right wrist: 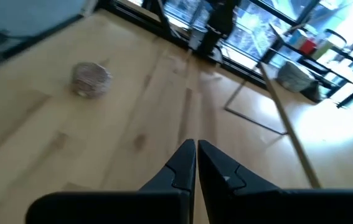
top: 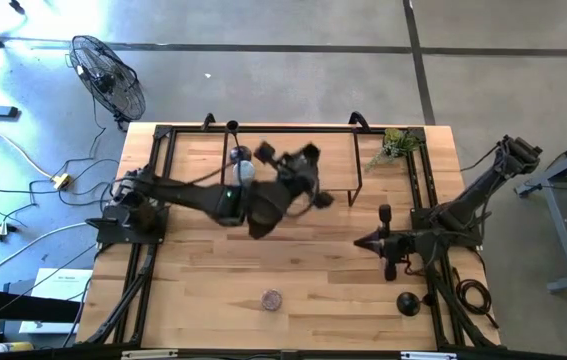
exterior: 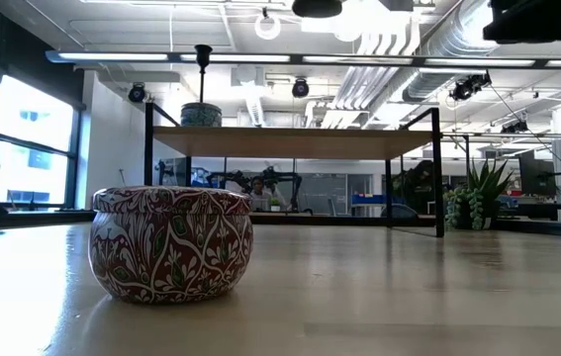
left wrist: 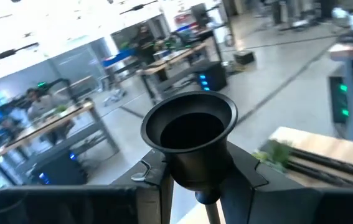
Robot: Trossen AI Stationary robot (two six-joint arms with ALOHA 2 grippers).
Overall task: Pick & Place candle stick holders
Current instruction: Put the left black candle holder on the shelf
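Note:
My left gripper point(top: 306, 172) is raised over the middle of the table, beside the rack, and is shut on a black candle stick holder point(left wrist: 190, 134). The holder's open cup shows in the middle of the left wrist view. A second holder point(top: 408, 302) stands on its round base near the table's front right corner. In the low view a third thin black stem with a small cup point(exterior: 202, 59) rises from a teal tin point(exterior: 202, 115) on the rack's shelf. My right gripper point(right wrist: 196, 152) is shut and holds nothing, hovering at the table's right side point(top: 368, 241). My left gripper pinches the holder between its two fingers point(left wrist: 155, 177) at the narrow foot of the cup point(left wrist: 196, 177), where the stem begins. The fingers lie level, across the stem. The holder stays upright with its cup up, and its stem point(left wrist: 212, 211) drops out of the picture.
A black-framed rack with a wooden shelf point(exterior: 290, 140) stands along the far half of the table. A red-and-white patterned tin point(top: 271, 299) sits near the front edge. A small plant point(top: 397, 146) stands at the far right corner. Bare wood lies between the tin and the rack.

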